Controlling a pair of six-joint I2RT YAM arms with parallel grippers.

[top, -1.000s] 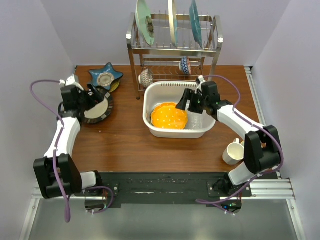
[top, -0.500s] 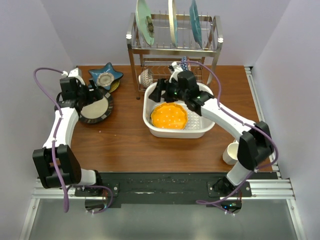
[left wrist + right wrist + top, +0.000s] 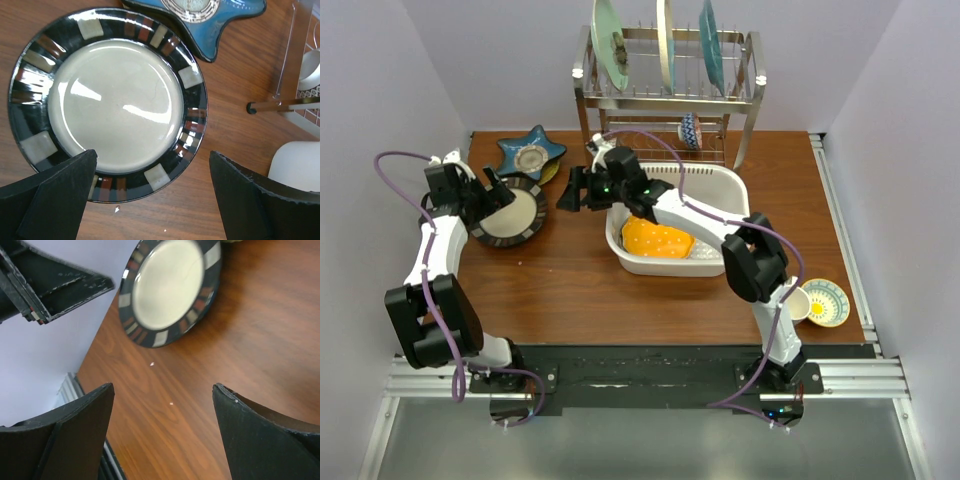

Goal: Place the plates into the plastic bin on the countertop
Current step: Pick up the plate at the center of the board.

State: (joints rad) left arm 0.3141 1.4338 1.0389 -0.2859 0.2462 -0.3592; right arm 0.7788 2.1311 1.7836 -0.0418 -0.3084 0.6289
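The plastic bin [image 3: 665, 268] sits on the countertop [image 3: 570, 300] with its far rim close under the legs of the wire rack [image 3: 665, 100], so there is little room behind it. Inside the bin, toward its left half, lies 1 orange dotted plate [image 3: 655, 240], partly covered by the right arm that reaches across the bin's left rim.

The right gripper [image 3: 575, 190] [image 3: 162, 387] hangs just outside the bin's left wall, over bare wood. Its 2 fingers are spread wide and have hold of nothing; only the countertop shows between them.

Further left of the bin lies a dark-rimmed plate [image 3: 510, 213] [image 3: 107, 102] [image 3: 170, 290] with a cream centre, flat on the wood. The left gripper [image 3: 492, 195] [image 3: 152, 155] hovers over it, jaws fully spread and empty, and the plate's edge shows between the fingertips. The strip of wood between this plate and the bin's left wall is open except for the right gripper above it.

Left of the bin and further back, the blue star-shaped plate [image 3: 530, 152] [image 3: 200, 15] lies just beside the dark-rimmed plate's far edge.

In front of the bin a broad band of countertop runs to the near edge. Right of the bin, near the front corner, stand a mug [image 3: 786, 306] and a saucer [image 3: 825, 302], well apart from the bin.
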